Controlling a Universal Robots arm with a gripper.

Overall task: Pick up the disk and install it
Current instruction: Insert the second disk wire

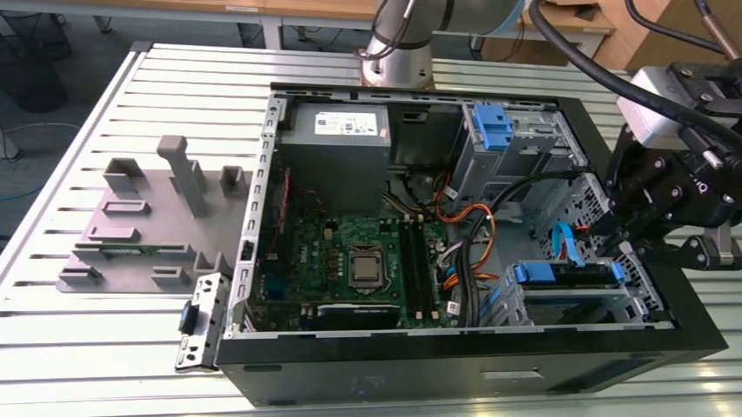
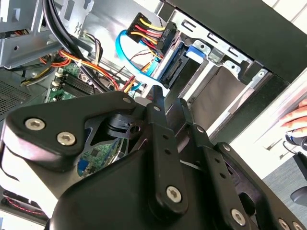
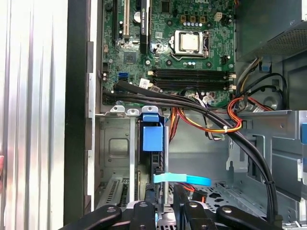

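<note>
The disk [image 1: 562, 274] sits in the drive cage at the front corner of the open computer case [image 1: 464, 365], on the exterior view's right. Its blue carrier rails face up. In the first wrist view its blue tab [image 3: 150, 135] stands in the cage slot, and a light blue cable [image 3: 184, 179] crosses between it and my gripper. In the second wrist view coloured power wires and that blue cable lie loose beside the disk [image 2: 169, 67]. My gripper [image 1: 620, 243] [image 2: 169, 103] [image 3: 164, 207] hangs just above the cage, open by a narrow gap, with nothing between its fingers.
A motherboard [image 1: 354, 261], a grey power-supply box [image 1: 336, 130] and black cable bundles [image 3: 201, 103] fill the case. A bare blue bracket [image 1: 493, 130] stands at the back. A grey fixture block [image 1: 151, 226] lies on the slatted table at the exterior view's left. A person's hand [image 2: 297, 117] is near the case.
</note>
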